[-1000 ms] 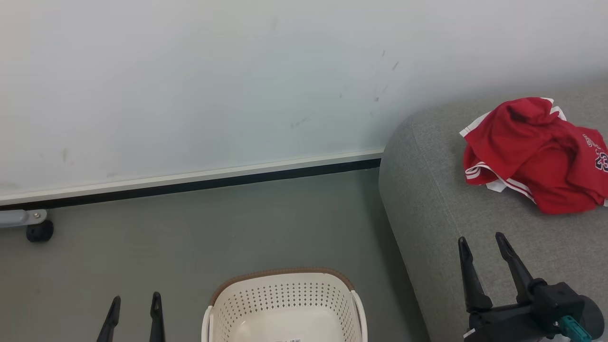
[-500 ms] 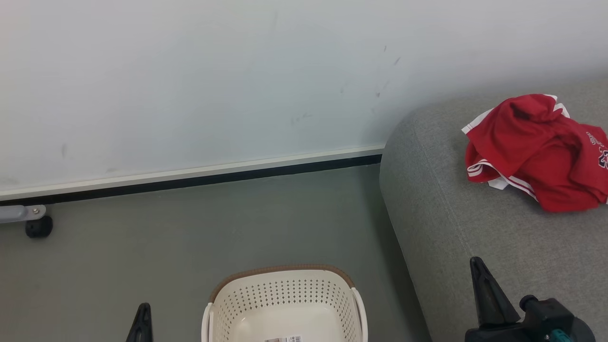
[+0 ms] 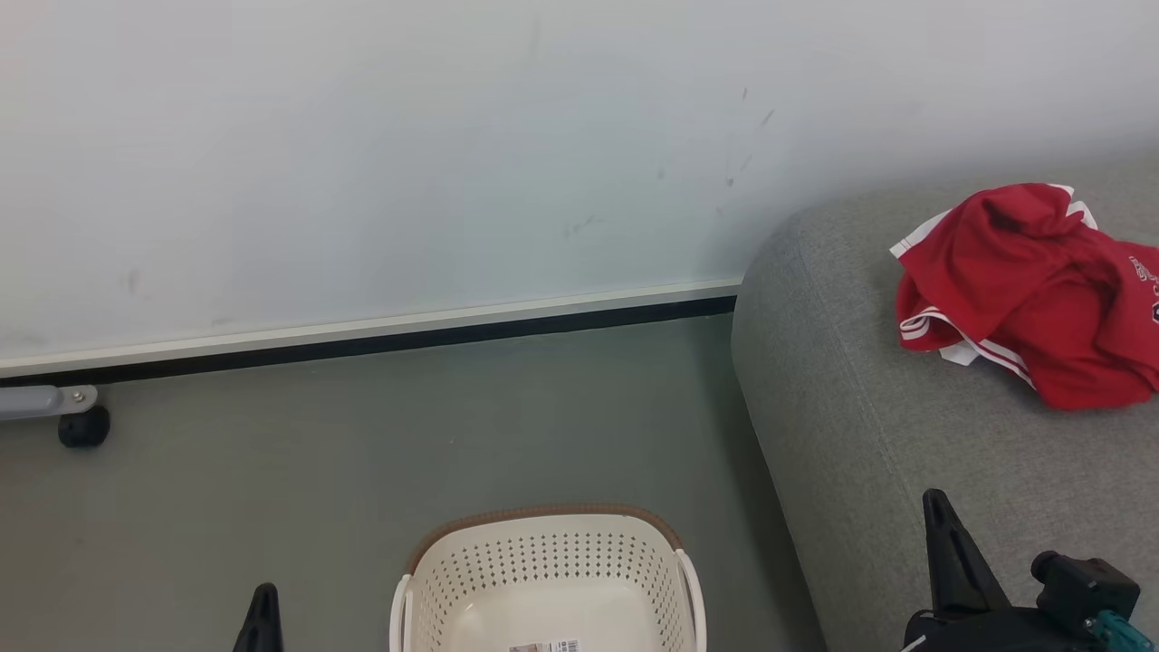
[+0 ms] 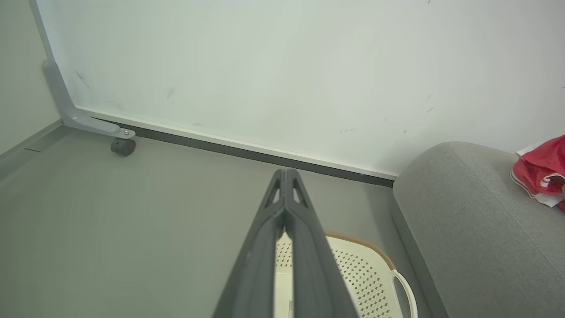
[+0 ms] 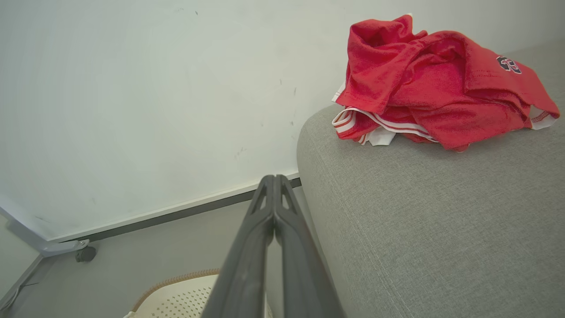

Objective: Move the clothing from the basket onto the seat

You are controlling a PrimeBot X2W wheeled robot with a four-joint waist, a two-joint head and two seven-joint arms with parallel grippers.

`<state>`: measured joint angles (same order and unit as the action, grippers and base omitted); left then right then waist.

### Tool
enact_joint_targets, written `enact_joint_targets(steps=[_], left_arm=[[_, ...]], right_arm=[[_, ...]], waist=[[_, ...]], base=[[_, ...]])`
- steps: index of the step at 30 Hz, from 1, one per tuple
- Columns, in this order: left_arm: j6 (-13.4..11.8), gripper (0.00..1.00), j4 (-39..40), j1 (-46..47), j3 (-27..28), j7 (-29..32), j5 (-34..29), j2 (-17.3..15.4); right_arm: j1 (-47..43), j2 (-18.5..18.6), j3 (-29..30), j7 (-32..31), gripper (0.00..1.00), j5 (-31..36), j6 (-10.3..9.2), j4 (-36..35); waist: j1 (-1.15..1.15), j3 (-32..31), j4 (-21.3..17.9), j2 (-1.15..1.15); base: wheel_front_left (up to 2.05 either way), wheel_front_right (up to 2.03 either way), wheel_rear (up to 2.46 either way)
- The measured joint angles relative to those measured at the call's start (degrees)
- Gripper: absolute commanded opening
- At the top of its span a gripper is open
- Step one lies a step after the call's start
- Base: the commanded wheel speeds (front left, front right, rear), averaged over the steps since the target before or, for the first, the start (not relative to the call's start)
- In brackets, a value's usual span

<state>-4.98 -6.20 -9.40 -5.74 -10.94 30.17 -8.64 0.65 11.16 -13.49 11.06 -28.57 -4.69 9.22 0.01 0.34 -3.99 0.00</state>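
The red clothing (image 3: pixel 1028 290) with white trim lies in a crumpled heap on the grey seat (image 3: pixel 869 435), also seen as clothing (image 5: pixel 432 84) on the seat (image 5: pixel 423 229). On the floor at bottom centre stands the cream basket (image 3: pixel 548 552), with only a white label showing on its bottom. My left gripper (image 3: pixel 263 598) pokes up left of the basket, shut with nothing in it; its fingers (image 4: pixel 286 176) press together. My right gripper (image 3: pixel 937 507) is over the seat's front, shut and empty, well short of the clothing; its fingers (image 5: pixel 273 181) meet.
A pale wall with a dark baseboard (image 3: pixel 362 349) runs behind. A grey bracket on a black caster (image 3: pixel 83 426) sits at the left by the wall. Grey floor (image 3: pixel 362 453) lies between wall, basket and seat.
Both grippers went from open to shut and dropped lower in the head view. The camera shifted slightly; clothing and basket stayed put.
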Motion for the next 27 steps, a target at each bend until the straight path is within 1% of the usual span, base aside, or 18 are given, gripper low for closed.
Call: enact_joint_targets(steps=[22,27], left_arm=[[2.55,0.0,-2.33,3.38,2.88,4.64,15.82,1.54],[3.28,0.0,-2.76,3.69,3.35,5.36,18.08,1.71]], right_arm=[[1.1,-2.16,5.34,-4.71,0.0,-15.81,2.7,1.74],[1.16,-2.58,6.26,-5.49,0.0,-18.7,3.21,2.02]], waist=[[0.0,-0.08,1.0,0.0],[0.0,-0.09,1.18,0.0]], base=[[0.0,0.0,0.0],[0.0,0.0,0.0]])
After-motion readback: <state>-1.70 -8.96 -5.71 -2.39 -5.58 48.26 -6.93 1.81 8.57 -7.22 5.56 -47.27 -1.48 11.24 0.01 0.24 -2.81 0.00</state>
